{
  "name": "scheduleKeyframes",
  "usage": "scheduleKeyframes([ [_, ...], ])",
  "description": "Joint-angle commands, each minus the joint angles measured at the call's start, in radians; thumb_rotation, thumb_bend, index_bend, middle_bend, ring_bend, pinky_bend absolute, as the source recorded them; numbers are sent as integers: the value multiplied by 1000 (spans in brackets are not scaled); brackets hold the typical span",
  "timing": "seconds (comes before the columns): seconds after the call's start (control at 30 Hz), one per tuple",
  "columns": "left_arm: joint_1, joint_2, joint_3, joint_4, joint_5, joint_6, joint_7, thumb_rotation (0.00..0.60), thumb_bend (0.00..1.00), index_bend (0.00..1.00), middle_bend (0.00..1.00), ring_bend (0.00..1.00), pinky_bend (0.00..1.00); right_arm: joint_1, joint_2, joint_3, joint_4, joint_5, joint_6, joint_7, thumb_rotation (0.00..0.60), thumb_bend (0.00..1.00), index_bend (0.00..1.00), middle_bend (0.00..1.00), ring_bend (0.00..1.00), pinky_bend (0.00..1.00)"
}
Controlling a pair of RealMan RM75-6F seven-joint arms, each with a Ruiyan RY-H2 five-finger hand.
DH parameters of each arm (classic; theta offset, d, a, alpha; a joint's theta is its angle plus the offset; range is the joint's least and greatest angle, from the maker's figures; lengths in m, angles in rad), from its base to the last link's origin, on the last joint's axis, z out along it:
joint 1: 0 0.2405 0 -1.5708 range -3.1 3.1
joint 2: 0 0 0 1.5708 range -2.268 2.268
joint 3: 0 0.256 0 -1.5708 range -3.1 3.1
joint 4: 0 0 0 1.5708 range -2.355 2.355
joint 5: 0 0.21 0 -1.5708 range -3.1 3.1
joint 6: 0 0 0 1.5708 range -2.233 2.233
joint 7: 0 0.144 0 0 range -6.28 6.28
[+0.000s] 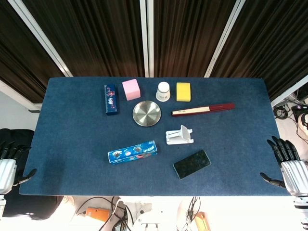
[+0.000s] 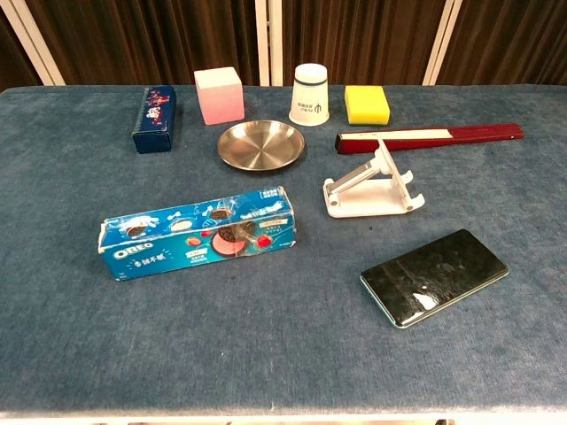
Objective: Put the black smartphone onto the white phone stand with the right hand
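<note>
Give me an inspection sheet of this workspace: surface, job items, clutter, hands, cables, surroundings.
Surface: blue cloth-covered table, no spills seen.
Job's things: black smartphone flat, screen up, near the front edge; white phone stand just behind it, empty, apart from the phone.
Clutter: Oreo box, steel dish, dark blue box, pink block, white cup, yellow sponge, closed red fan.
Hands: left hand and right hand off the table's sides, fingers apart, holding nothing.
Cables: tangled by the table's right rear corner and below the front edge.
Surroundings: dark curtains behind.
</note>
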Motion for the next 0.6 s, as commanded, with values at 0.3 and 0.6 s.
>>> scheduleKeyframes([
  [0.3,-9,-33,-6,16,2,-17,-11,600,120,255,222,101,1,108,-52,-26,-74,-150,-141,-172,600,240,24,50,0,30],
  [0.6,-17,-48,-8,28,9,-26,-17,600,120,255,222,101,1,268,-156,-35,-145,-156,-493,-419,600,240,186,50,0,82],
])
